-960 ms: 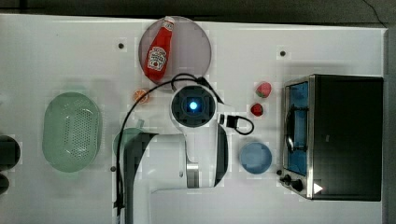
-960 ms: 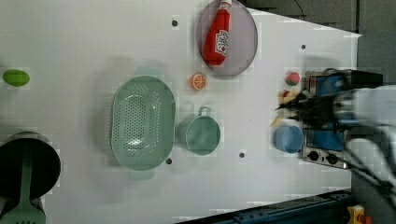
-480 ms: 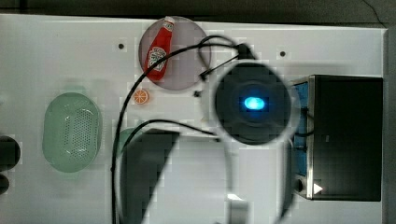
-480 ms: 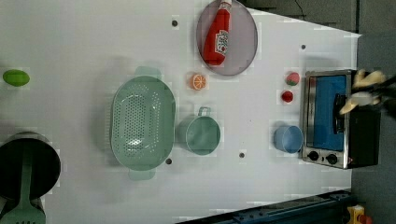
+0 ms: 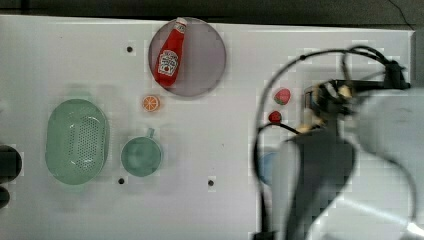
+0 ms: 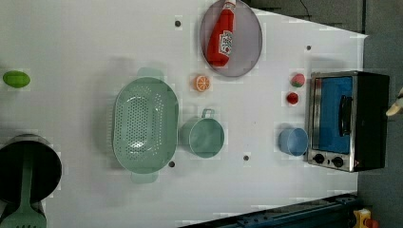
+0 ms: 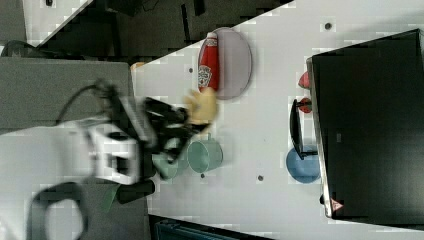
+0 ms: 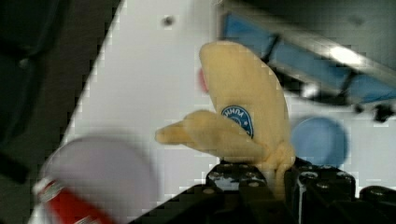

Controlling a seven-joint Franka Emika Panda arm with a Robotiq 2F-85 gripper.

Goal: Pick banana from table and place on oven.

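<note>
The pale yellow banana [image 8: 243, 116] with a blue sticker stands up from my gripper [image 8: 273, 175], which is shut on its lower end. In the right view the gripper [image 7: 185, 122] carries the banana [image 7: 202, 107] in the air over the white table [image 7: 260, 125], to the right view's left of the oven [image 7: 370, 125] with its black top. In the left view the banana's tip [image 6: 394, 108] pokes in at the right edge, beside the oven [image 6: 349, 118]. The top view has my blurred arm over the oven's place, with the gripper [image 5: 327, 107] at its front.
A ketchup bottle [image 6: 222, 35] lies on a grey plate [image 6: 247, 47]. An orange slice [image 6: 202, 83], green colander [image 6: 145, 124], green cup [image 6: 205, 137], blue bowl [image 6: 292, 141] and two red fruits [image 6: 297, 80] sit on the table [image 6: 71, 42]. A black pot [image 6: 28, 166] stands at the left view's lower left.
The arm has swung with the banana toward the top view's right, from the table's middle to over the oven. In the left view it has passed the oven to the right edge.
</note>
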